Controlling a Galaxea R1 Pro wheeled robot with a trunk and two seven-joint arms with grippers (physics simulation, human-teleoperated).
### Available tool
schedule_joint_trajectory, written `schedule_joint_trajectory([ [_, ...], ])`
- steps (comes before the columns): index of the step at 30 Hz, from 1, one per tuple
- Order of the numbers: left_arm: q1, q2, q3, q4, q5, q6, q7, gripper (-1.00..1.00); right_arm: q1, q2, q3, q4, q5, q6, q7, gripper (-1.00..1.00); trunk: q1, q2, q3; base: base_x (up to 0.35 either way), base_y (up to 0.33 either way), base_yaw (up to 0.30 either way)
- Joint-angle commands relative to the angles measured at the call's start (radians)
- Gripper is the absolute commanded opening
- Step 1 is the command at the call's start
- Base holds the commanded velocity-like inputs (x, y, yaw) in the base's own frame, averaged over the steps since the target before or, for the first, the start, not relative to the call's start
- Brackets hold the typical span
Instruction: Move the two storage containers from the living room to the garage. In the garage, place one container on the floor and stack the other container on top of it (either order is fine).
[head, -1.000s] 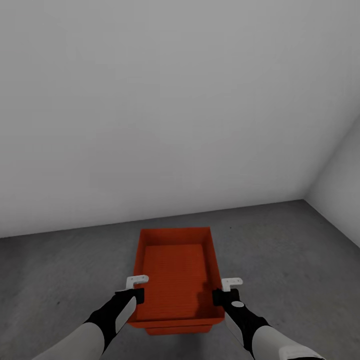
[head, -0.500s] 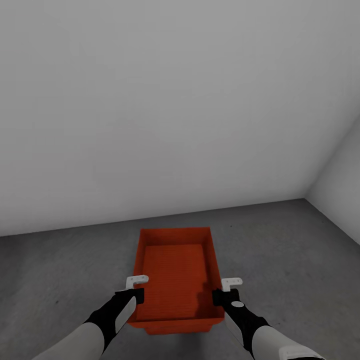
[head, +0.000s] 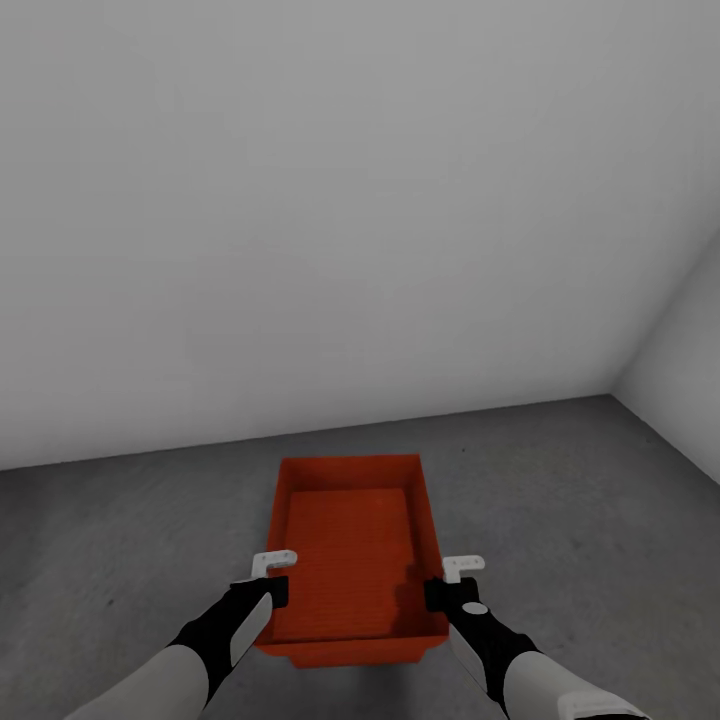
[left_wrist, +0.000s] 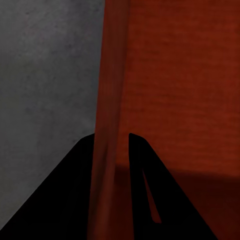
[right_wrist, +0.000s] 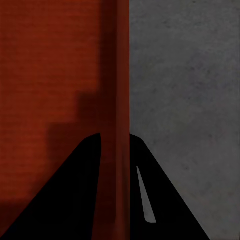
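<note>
**Two pincers grip one orange bin above the grey floor**

Head view: one orange-red bin (head: 350, 545) sits in the middle foreground, open at the top, its ribbed bottom bare. A narrow strip of the same orange shows just under its near edge; whether that is a second bin beneath cannot be told. Two arms reach to the bin, one on each side. The left pincer (head: 272, 575) is at the bin's left wall near the near corner, and the right pincer (head: 450, 580) is at the bin's right wall opposite it. Around the bin lies the dark grey speckled floor (head: 580, 500). Beyond the bin rises a plain white-grey wall (head: 330, 220), and a second wall (head: 680, 350) meets it in a corner to the bin's right.

Left wrist view: the two dark fingers (left_wrist: 70, 190) of the left pincer stand one on each side of the bin's thin wall (left_wrist: 107, 150), narrowed onto it. The bin's orange inside lies on one side of that wall and the grey floor on the other.

Right wrist view: the right pincer's two dark fingers (right_wrist: 160, 195) likewise straddle the bin's wall (right_wrist: 122, 125), closed onto it, with the orange inside to one side and the grey floor to the other.
</note>
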Motion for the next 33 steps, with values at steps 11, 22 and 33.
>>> schedule_joint_trajectory([
  [11, -0.001, 0.001, 0.037, -0.004, -0.033, -0.048, 0.016, -1.0, 0.0, -0.016, -0.002, 0.003, 0.004, -0.004, -0.05, -1.0, 0.0, 0.0, -0.001, 0.0, 0.0, 0.0],
  [22, -0.001, 0.001, 0.037, -0.006, -0.033, -0.048, 0.017, -1.0, 0.0, -0.015, -0.002, 0.003, 0.004, -0.005, -0.05, -1.0, 0.0, 0.0, -0.001, 0.0, 0.0, 0.0],
  [33, -0.001, 0.001, 0.037, -0.004, -0.035, -0.049, 0.016, -1.0, 0.0, -0.015, -0.002, 0.003, 0.004, -0.005, -0.051, -1.0, 0.0, 0.0, -0.001, 0.034, 0.0, 0.0],
])
